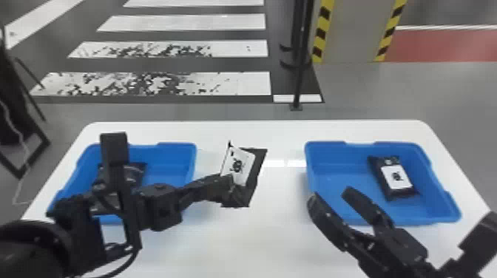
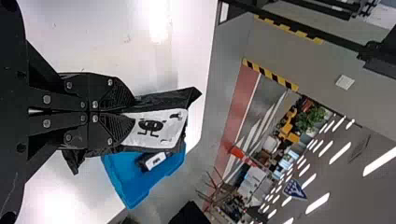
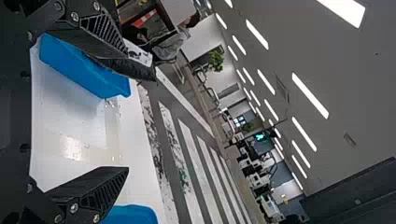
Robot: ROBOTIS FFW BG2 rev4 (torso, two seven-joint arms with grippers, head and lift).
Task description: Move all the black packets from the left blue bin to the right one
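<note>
Blue bins (image 1: pixel 332 159) number two, the left claw (image 1: pixel 231 187) gripping one black packet (image 1: pixel 242 164).

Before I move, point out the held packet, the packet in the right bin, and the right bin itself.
Held packet (image 1: pixel 238 165): head view, on its white label.
Packet in the right bin (image 1: pixel 396 177): head view, on its white label.
Right bin (image 1: pixel 338 179): head view, on its bare floor.

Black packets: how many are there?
At least 3: one packet in the left end effector, one in the right bin, one in the left bin, where more may be hidden.
</note>
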